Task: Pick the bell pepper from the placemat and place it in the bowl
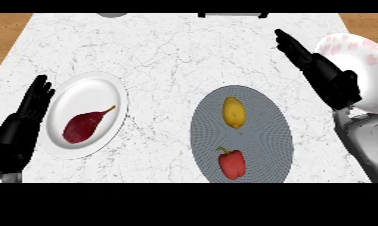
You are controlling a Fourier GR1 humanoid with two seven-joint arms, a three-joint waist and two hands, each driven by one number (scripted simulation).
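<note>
Red bell pepper sits upright-ish at the near end of the round grey woven placemat, stem away from the robot, a yellow lemon just beyond it. Right hand is nearer, fingers straight and empty, up by the white pink-patterned bowl, so the pepper lies down-left of it. Left hand rests open beside the white plate; white marble counter has room.

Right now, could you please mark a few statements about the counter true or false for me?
1. The red bell pepper lies on the grey placemat. True.
2. The lemon is in the bowl. False: it shares the placemat; the pink-patterned bowl shows nothing inside.
3. The right hand holds the pepper. False: it is open, beside the bowl.
4. A dark red pear lies on the white plate. True.
</note>
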